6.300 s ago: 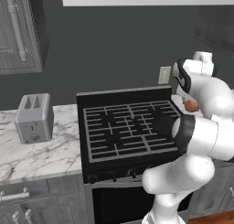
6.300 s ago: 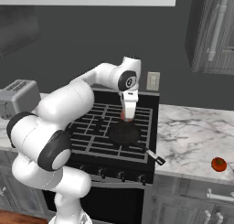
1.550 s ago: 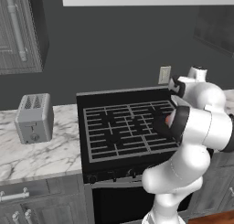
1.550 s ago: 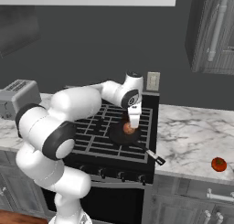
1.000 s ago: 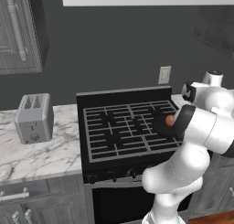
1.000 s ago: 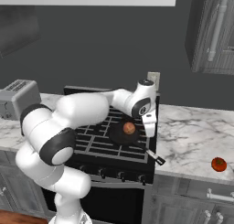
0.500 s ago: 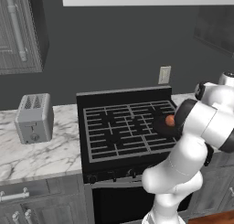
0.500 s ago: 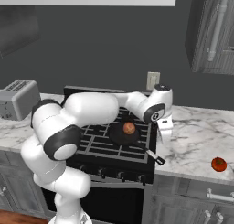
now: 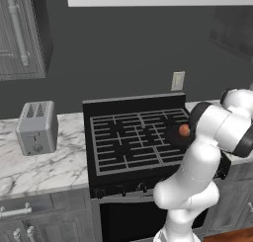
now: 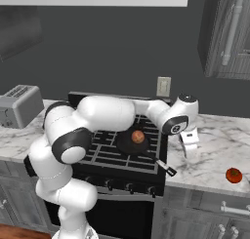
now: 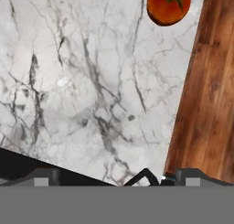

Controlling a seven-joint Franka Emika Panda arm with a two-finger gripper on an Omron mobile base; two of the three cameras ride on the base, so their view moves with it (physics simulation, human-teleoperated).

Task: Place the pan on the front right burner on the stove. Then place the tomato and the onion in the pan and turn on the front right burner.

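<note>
The black pan (image 10: 131, 143) rests on the front right burner of the stove (image 10: 104, 151), its thin handle (image 10: 165, 168) pointing toward the front edge. Inside it lies the tan-orange onion (image 10: 138, 136), which also appears in the left base view as the onion (image 9: 184, 130) in the pan (image 9: 174, 136). The red tomato (image 10: 234, 175) sits on the marble counter far right, near the front edge. My gripper (image 10: 189, 144) hangs open and empty over the counter just right of the stove. The hand view looks down on marble with the tomato (image 11: 168, 6) at its top edge.
A silver toaster (image 9: 35, 127) stands on the counter left of the stove. The marble counter (image 10: 210, 157) runs right of the stove. Wooden floor (image 11: 205, 90) lies past the counter's edge. A wall outlet (image 10: 163, 86) sits behind the stove.
The arm swung right, from beside the pan out over the counter right of the stove. The onion is now in the pan. The jaws have opened.
</note>
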